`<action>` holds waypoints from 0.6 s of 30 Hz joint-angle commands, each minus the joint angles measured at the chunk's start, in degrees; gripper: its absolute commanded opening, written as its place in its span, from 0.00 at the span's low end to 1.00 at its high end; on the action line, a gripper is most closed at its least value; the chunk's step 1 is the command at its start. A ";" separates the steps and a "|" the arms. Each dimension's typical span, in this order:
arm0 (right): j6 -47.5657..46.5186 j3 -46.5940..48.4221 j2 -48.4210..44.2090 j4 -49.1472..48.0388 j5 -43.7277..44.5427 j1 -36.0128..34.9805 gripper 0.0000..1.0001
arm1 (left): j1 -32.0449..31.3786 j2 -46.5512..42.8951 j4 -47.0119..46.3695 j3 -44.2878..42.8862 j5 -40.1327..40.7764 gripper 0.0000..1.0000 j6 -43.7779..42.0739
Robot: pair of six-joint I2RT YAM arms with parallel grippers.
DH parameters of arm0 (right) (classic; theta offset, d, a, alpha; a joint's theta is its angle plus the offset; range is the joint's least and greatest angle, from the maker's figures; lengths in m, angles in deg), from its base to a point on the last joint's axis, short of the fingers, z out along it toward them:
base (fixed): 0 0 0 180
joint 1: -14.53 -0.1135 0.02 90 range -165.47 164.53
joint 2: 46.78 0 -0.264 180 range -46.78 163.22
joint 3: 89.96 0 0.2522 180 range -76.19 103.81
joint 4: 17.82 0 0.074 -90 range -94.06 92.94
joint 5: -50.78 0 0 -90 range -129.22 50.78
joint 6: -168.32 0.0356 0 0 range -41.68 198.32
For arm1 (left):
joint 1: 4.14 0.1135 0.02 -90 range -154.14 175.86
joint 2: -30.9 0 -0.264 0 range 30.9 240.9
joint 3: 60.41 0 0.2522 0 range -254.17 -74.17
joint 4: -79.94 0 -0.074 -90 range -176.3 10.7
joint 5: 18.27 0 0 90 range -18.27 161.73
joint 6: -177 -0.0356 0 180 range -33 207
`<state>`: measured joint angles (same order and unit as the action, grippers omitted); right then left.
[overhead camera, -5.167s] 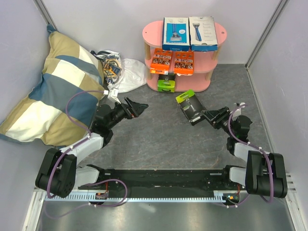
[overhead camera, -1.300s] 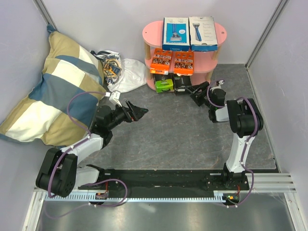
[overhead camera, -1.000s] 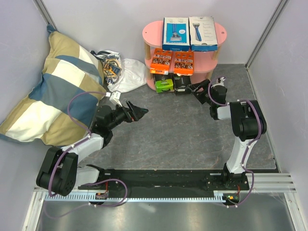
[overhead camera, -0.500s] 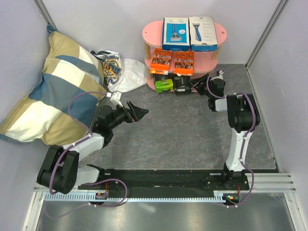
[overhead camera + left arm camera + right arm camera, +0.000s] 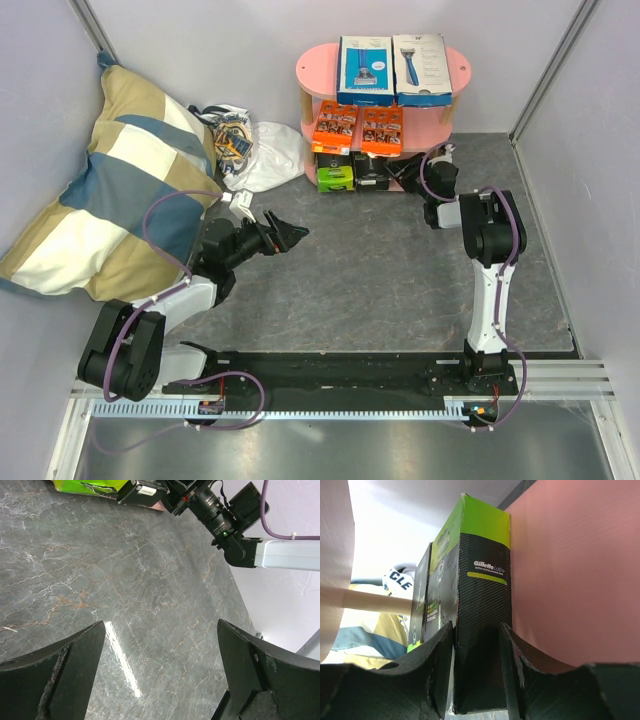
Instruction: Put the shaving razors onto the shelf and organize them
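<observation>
The pink shelf [image 5: 310, 66] carries a blue box [image 5: 364, 68] and a white box [image 5: 421, 68] on top. Two orange cards [image 5: 335, 125] [image 5: 382, 128] lie on its middle board. On the bottom tier stand a lime-green box [image 5: 335, 178] and a black Gillette box with a lime end [image 5: 372, 174] [image 5: 485, 590]. My right gripper [image 5: 400, 178] [image 5: 476, 630] reaches into that tier, fingers pressed on both sides of the black box, with a pink shelf board [image 5: 570, 580] beside it. My left gripper [image 5: 292, 228] [image 5: 161, 630] hangs open over bare floor.
A large patchwork pillow [image 5: 110, 170] leans against the left wall. A white plastic bag [image 5: 250, 145] of small items lies left of the shelf. A pale wooden post [image 5: 370, 602] stands beyond the boxes. Walls close in at the back and on both sides.
My right gripper has pushed further under the shelf and its fingers have narrowed onto the black box. The two bottom boxes have shifted slightly left. The left arm has not moved.
</observation>
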<state>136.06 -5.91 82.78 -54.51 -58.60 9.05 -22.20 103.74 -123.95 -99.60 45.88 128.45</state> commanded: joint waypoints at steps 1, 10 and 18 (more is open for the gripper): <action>2.20 2.67 2.45 -2.89 -1.54 -1.99 0.47 | 0.40 0.29 -2.96 -0.32 -0.61 1.00 -1.46; 4.67 -0.58 1.14 -6.23 -1.54 -2.52 0.47 | 0.40 0.81 -3.57 -0.41 -0.43 1.00 -1.11; 3.00 -8.14 -5.36 -6.50 2.85 -0.86 0.63 | 0.40 0.64 -2.96 -0.50 -0.17 1.00 -1.20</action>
<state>140.15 -10.50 82.56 -60.11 -56.26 8.46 -22.20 104.41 -124.58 -99.60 45.91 128.47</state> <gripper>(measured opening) 0.591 0.996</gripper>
